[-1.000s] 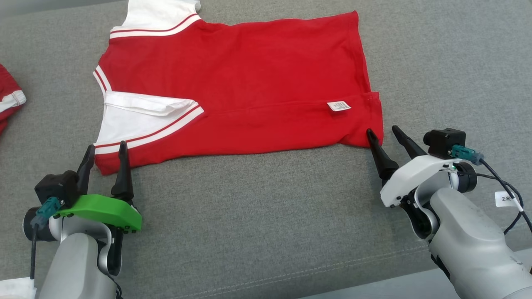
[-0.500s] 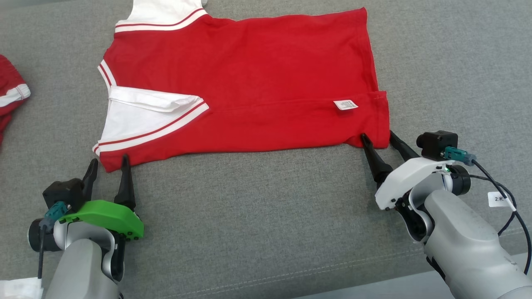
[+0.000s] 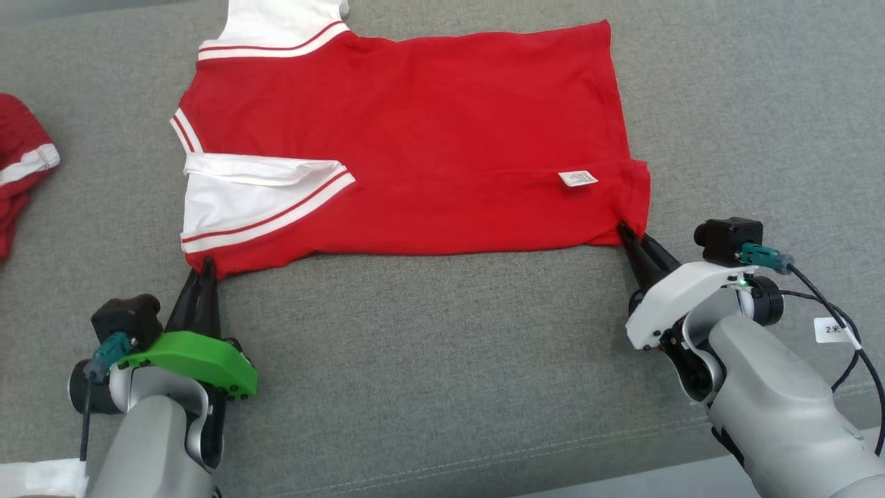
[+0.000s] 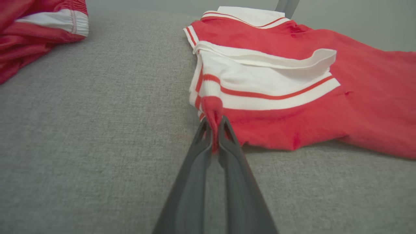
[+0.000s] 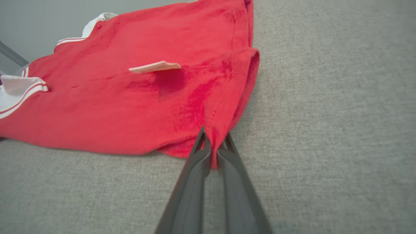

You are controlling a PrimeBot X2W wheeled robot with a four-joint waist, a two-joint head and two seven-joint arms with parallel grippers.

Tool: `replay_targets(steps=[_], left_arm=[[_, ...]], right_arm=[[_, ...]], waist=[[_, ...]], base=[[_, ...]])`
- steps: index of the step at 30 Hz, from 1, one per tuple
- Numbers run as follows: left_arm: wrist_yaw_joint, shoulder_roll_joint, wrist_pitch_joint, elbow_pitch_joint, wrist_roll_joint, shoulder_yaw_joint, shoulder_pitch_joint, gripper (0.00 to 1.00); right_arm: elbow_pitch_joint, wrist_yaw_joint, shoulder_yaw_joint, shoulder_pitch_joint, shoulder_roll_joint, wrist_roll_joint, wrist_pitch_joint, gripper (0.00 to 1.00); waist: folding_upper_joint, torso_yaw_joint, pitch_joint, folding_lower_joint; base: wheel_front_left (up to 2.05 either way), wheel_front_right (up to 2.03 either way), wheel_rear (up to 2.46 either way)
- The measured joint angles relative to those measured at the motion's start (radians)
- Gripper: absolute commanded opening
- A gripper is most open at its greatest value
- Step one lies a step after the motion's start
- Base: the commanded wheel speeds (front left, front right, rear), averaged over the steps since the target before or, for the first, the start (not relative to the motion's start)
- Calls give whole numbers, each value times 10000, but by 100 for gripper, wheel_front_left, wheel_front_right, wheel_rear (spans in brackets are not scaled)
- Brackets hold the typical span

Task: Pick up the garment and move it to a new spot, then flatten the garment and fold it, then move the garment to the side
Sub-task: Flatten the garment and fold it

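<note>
The garment (image 3: 429,138) is a red shirt with white collar and white sleeves, lying flat on a grey fabric surface (image 3: 442,360), folded along its near side. My left gripper (image 3: 200,266) is shut on the garment's near left corner, and red cloth is pinched between its fingers (image 4: 213,136) in the left wrist view. At the near right hem corner my right gripper (image 3: 630,234) is shut on the cloth, which bunches between its fingers (image 5: 214,146) in the right wrist view. A white label (image 3: 577,178) lies near that corner.
Another red and white piece of clothing (image 3: 21,166) lies at the left edge, also seen in the left wrist view (image 4: 35,29). A cable with a tag (image 3: 833,328) hangs by my right wrist. The grey surface's front seam (image 3: 484,456) runs near me.
Both grippers went from open to shut, each pinching a near corner of the garment. The head view has also shifted slightly.
</note>
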Motion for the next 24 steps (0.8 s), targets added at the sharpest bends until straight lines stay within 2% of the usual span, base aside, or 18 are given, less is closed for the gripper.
replay_targets(steps=[12,24], left_arm=[[-10,-343,2,-1229,-355,-399,1891,0],[-12,-729,2,-2150,-522,-265,3618,0]], right_arm=[[-219,0,-232,1049,-537,339,-98,0],[-535,2,-435,2152,-932,497,205,0]], waist=[[0,26,-1014,0],[0,26,-2031,-1]], base=[[0,0,0],[0,0,0]])
